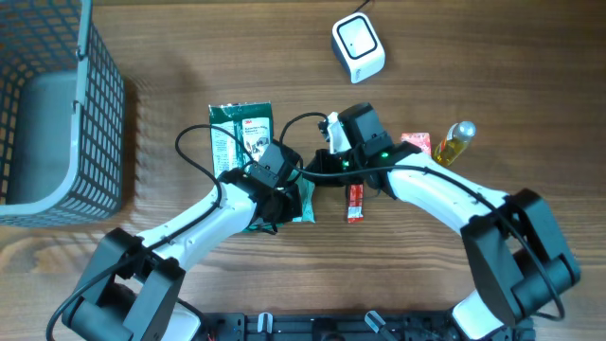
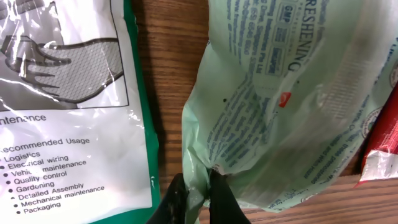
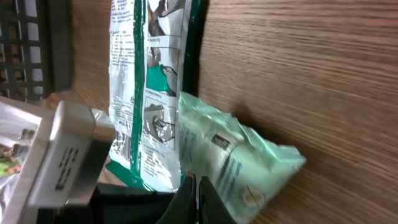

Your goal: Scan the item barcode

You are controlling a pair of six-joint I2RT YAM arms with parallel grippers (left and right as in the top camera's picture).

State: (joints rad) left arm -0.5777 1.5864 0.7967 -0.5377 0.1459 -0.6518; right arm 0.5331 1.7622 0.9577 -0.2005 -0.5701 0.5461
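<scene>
Overhead: the white scanner stands far up the table, well apart from the pale green pouch. The pouch is taken here as the item and lies mid-table, largely hidden under the left arm, between the glove pack and the red sachet. From the pouch the scanner lies away from the robot and to the right, and the right arm reaches nearer to it. Left wrist: the left gripper is pinched on the pouch's near edge, and the pouch's long axis runs away from the fingers, up and rightward. No barcode can be made out on the printed face. Right wrist: the right gripper is closed with nothing visible between its fingers, close before the pouch. The coming move probably calls for lifting the pouch away and rightward, coded face toward the scanner. Which face carries the code cannot be told.
</scene>
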